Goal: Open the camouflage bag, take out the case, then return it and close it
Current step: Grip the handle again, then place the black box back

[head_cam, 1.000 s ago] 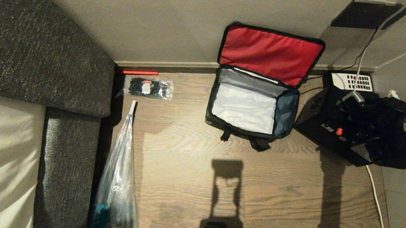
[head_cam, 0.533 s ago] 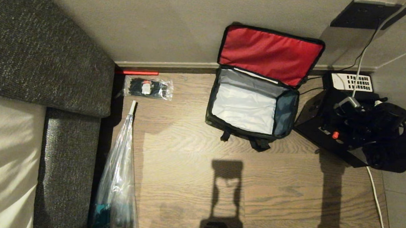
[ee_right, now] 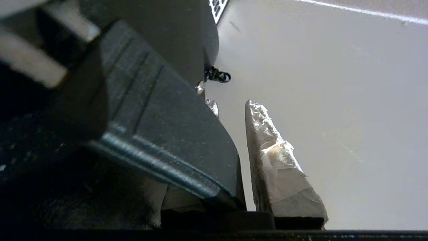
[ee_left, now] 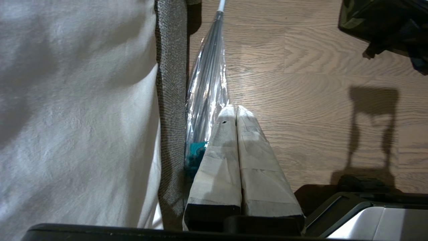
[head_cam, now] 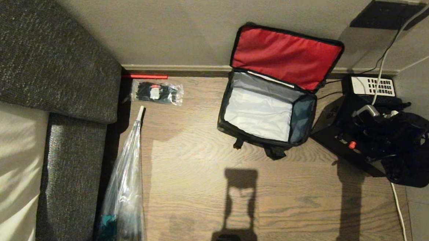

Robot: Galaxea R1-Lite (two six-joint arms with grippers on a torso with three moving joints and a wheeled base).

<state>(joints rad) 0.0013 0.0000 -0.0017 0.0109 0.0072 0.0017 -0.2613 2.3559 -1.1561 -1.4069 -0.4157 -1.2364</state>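
Pinched edge-on in the right tool (ee_right: 233, 107): the case (ee_right: 160, 110), tilted low over the floor (head_cam: 205, 164) near its wall edge, just right of the camouflage bag (head_cam: 266, 112). Bag open, red lid back against the wall, pale interior empty. Left tool (ee_left: 235, 112) pressed together, parked above the floor beside the sofa (head_cam: 56, 53). Judged best for the return: lift clear of the bag's right wall, level the case, lower flat into the opening, with probably little slack inside. Tight at the right, with telephone (head_cam: 372, 85) and white cable (head_cam: 398, 214) close. Open floor toward the near edge; cable-tie packet (head_cam: 156, 92) well apart, left.
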